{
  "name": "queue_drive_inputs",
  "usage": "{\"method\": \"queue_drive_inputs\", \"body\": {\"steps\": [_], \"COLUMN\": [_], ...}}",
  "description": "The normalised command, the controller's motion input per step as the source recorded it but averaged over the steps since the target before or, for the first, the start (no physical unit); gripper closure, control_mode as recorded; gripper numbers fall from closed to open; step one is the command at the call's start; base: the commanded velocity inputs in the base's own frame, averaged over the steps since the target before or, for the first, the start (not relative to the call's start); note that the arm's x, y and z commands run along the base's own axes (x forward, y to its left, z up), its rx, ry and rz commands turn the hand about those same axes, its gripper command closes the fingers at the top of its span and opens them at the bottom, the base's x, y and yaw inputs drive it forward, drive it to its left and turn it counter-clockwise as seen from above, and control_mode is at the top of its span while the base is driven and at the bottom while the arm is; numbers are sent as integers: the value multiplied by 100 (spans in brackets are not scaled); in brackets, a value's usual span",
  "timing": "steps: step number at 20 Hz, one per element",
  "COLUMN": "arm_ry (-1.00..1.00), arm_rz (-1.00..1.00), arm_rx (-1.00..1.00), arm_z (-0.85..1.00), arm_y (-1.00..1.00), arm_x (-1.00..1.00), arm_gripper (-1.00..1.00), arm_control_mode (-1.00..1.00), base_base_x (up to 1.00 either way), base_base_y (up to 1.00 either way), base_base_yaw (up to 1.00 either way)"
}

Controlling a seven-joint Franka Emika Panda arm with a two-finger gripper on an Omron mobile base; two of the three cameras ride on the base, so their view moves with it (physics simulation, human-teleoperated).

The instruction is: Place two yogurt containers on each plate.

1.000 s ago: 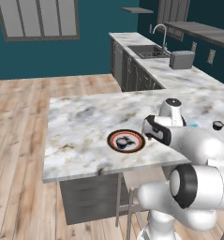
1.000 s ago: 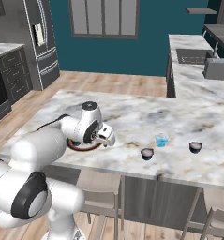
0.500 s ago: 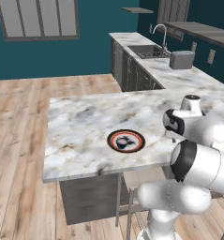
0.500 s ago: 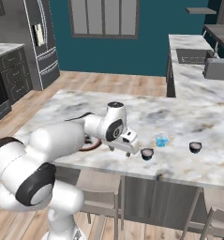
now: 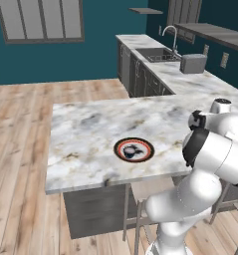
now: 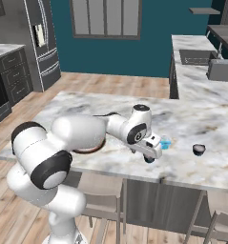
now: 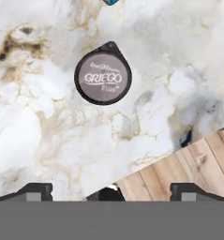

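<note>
One plate [image 5: 134, 149] on the marble island, red-rimmed, and it looks like one small dark tub sits on it, though it and the plate's dark pattern blur together. Three more yogurt containers on the marble: one pale blue [image 6: 166, 143], two dark [image 6: 198, 149] [image 7: 103, 78].

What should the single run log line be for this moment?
hand: open, empty, above a dark Griego yogurt tub on the marble counter | red-rimmed plate: holds one tub | phase: approach

Both base views look forward and down from behind the arm, one each side, sharing the marble island [image 5: 90, 129]. Hand view's way closer, staring straight down at the island's near edge.
</note>
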Motion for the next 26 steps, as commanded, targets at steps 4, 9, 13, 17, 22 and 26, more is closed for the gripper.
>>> {"method": "queue_drive_inputs", "body": {"steps": [4, 9, 13, 17, 22, 26], "arm_ry": [-25, -9, 7, 11, 5, 0], "arm_rz": [0, 0, 0, 0, 0, 0], "arm_rx": [2, 2, 0, 0, 0, 0], "arm_z": [-25, -22, -3, -9, -27, -25], "arm_y": [-23, -11, 0, -6, -10, -19], "arm_x": [32, 41, 41, 36, 23, 5], "arm_gripper": [-100, -100, -100, -100, -100, -100], "arm_control_mode": [-100, -100, -100, -100, -100, -100], "base_base_x": [0, 0, 0, 0, 0, 0], "base_base_y": [0, 0, 0, 0, 0, 0], "base_base_yaw": [0, 0, 0, 0, 0, 0]}}
